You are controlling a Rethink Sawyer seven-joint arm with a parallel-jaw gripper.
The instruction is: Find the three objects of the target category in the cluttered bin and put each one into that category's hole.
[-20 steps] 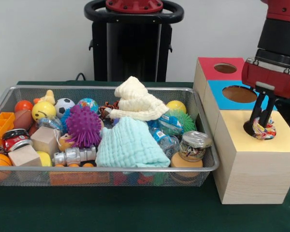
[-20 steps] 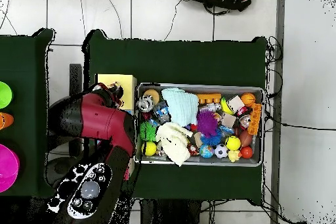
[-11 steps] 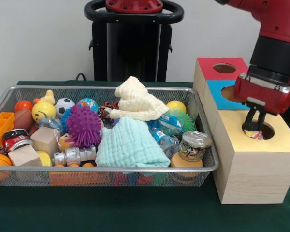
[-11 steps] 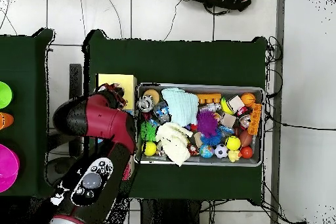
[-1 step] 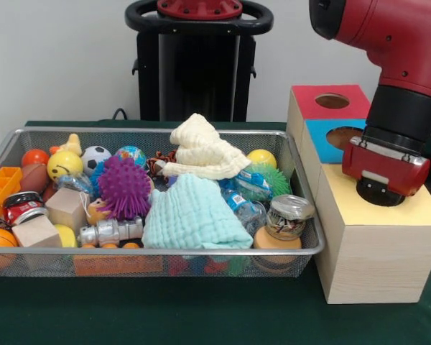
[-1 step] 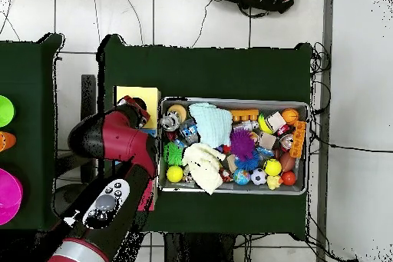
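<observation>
i see gripper (image 5: 379, 192) sunk in hole of yellow-topped box (image 5: 388, 237), fingers hidden, can't tell grip state. target object not visible to me. wire bin (image 5: 294, 248) beside box, full of clutter.

Readable text: we find none on the bin's (image 5: 307, 244) objects.
Boxes (image 5: 377, 248): we read no labels.

A plain white wall (image 5: 57, 57) stands behind the table covered with dark green cloth (image 5: 165, 316). From above, the floor of large pale grey tiles (image 6: 361, 82) surrounds the table, and thin black cables (image 6: 338, 147) lie on it beside the table's edge. A second green-covered table (image 6: 31, 67) stands apart.
</observation>
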